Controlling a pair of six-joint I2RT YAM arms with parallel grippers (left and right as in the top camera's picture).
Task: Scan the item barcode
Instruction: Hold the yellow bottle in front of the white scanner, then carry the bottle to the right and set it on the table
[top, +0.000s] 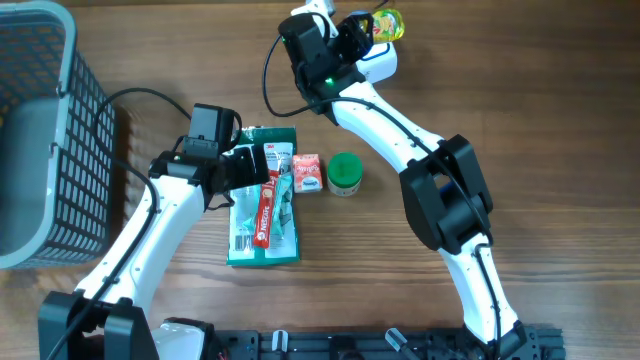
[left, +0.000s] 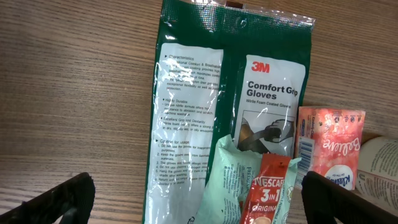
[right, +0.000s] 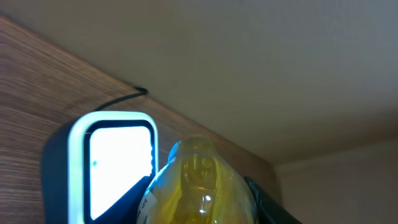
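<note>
Right claw (right: 200, 208) clamped on glossy translucent yellow bottle (top: 390, 22), rounded, beside white-rimmed rectangular scanner (right: 118, 165) at wood-grain bench (left: 74, 93) far edge. Left claw (left: 200, 202) fully spread, empty, over shiny green glove pack (left: 193, 93).

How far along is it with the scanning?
Done: nothing I can confirm. In hand: the right fingers hold a yellow bottle at the lit scanner. To do: gloves pack, coffee sachet, tissue pack and green-lidded jar lie on the table, near the open left fingers.
</note>
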